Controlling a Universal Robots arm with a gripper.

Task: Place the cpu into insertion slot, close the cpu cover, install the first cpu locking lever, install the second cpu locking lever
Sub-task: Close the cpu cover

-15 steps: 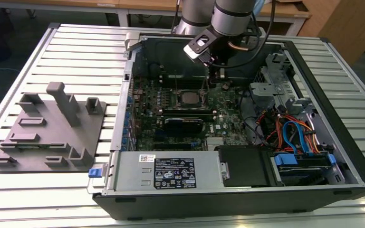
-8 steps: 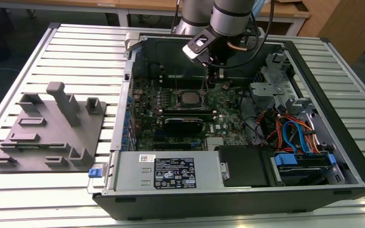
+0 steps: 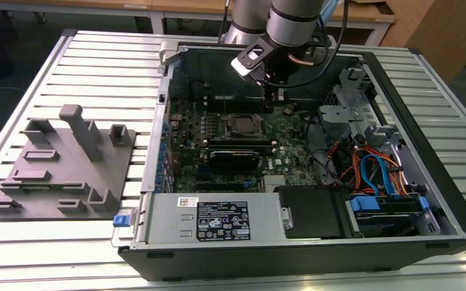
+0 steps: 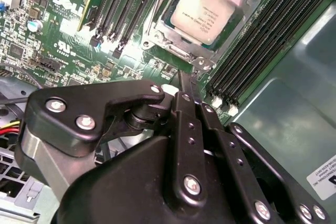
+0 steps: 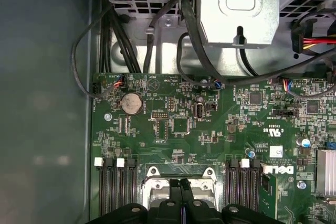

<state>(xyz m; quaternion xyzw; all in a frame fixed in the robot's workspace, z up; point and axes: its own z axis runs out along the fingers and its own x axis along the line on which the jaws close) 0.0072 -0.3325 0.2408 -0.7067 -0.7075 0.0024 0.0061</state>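
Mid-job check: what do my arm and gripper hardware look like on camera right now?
The arm is made of round silver-grey tubes, with a black cable hanging beside it. The gripper is black, built from jointed linkage bars fastened with silver screws, ending in slim flat fingers.

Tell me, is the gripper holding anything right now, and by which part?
Nothing, as far as shows: the gripper is shut with nothing between its fingers, its tips beside the cpu cover, which lies around the cpu.
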